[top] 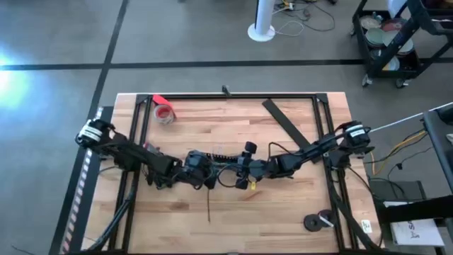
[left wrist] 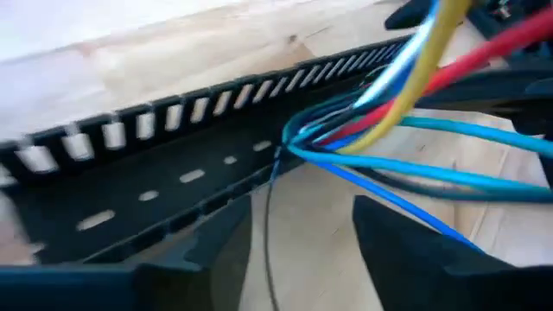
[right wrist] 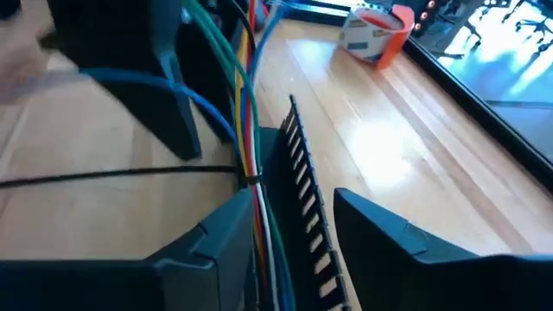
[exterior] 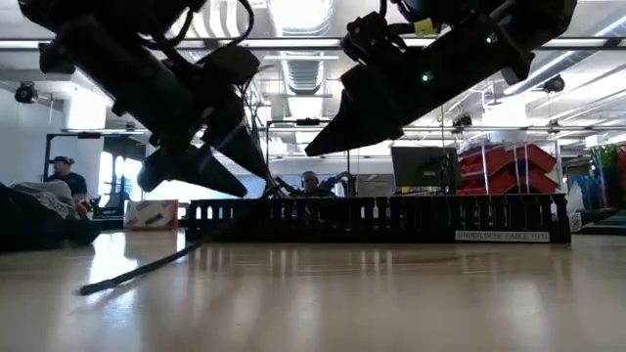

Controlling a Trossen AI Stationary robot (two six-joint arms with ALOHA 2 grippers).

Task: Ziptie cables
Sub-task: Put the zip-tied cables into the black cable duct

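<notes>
At tabletop centre, left tool (top: 207,172) sits spread open at the cables (top: 225,170), around the ziptie's loose tail. Ziptie (top: 208,206) trails off the bundle toward the near edge. Right tool (top: 244,172) also open, straddling the wires.

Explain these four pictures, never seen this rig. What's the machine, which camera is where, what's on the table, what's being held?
Two dark robot arms work at a wooden table. One camera looks straight down, one sits at table height, one rides each wrist. The left gripper and right gripper meet mid-table over the cables, a coloured bundle lying by a slotted black cable duct. The right wrist view shows the bundle running between open fingers, with the thin dark ziptie crossing it. A firm grip can't be confirmed. A tape roll also lies there.
</notes>
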